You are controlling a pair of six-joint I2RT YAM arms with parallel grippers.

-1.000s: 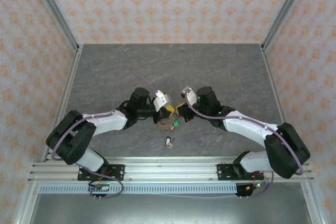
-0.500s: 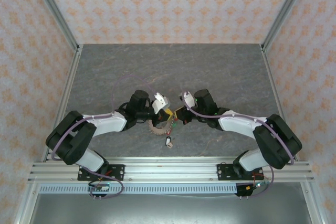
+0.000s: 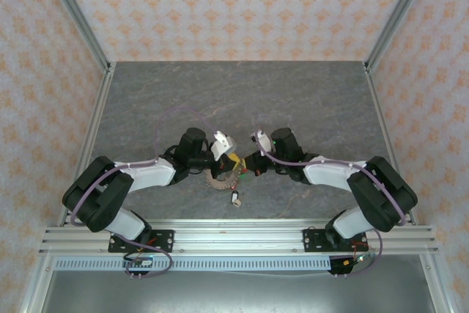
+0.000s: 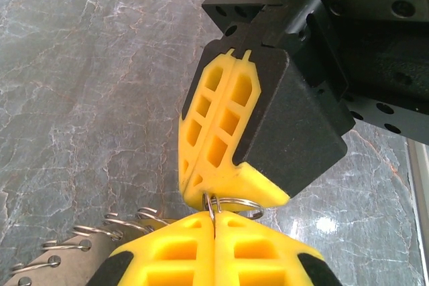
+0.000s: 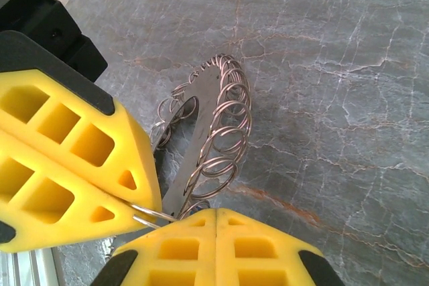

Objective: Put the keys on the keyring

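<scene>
The left pincer [image 4: 214, 218] and right pincer [image 5: 216, 213] meet tip to tip, both clenched on a small wire loop [image 4: 236, 201]; the keyring [image 5: 226, 115] is just beside them, one key [image 3: 235, 199] lying apart on the desk [image 3: 315, 100]

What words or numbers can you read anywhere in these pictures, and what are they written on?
None: no word, label, brand, number or sign can be read in any view.
The keyring and the marbled table carry no print.
The keys are too small to tell whether anything is written on them.
</scene>
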